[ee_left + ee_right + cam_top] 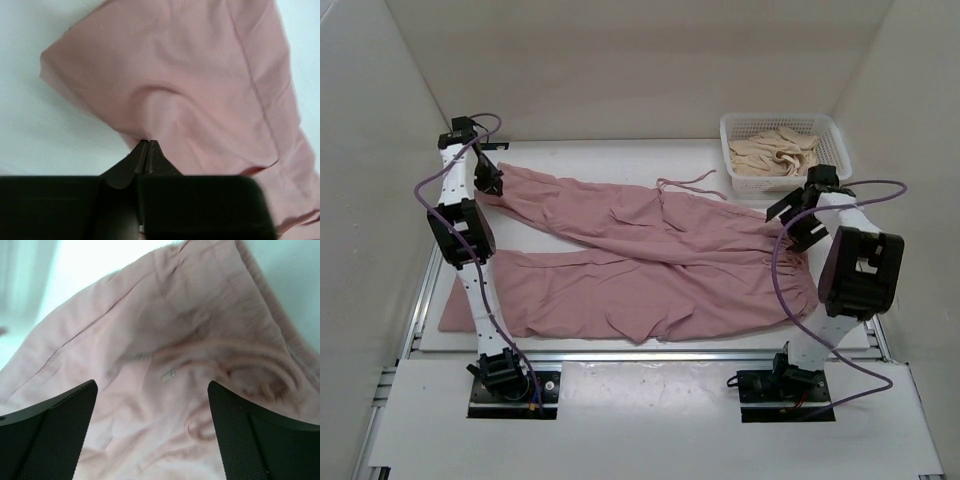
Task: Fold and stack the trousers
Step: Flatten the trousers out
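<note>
The dusty-pink trousers (650, 265) lie spread across the white table, legs running left and the waist at the right. Their thin drawstring (692, 184) trails off the far edge of the cloth. My left gripper (488, 178) is at the end of the far leg. In the left wrist view it (146, 142) is shut, pinching the edge of the trousers (200, 85), and the fabric puckers toward the tips. My right gripper (790, 215) hovers over the waist. In the right wrist view it (152, 390) is open above the wrinkled trousers (165, 340), with nothing between its fingers (65, 410).
A white mesh basket (832, 130) holding a beige cream garment (775, 150) stands at the far right corner of the table. White walls enclose the back and both sides. Purple cables loop off both arms.
</note>
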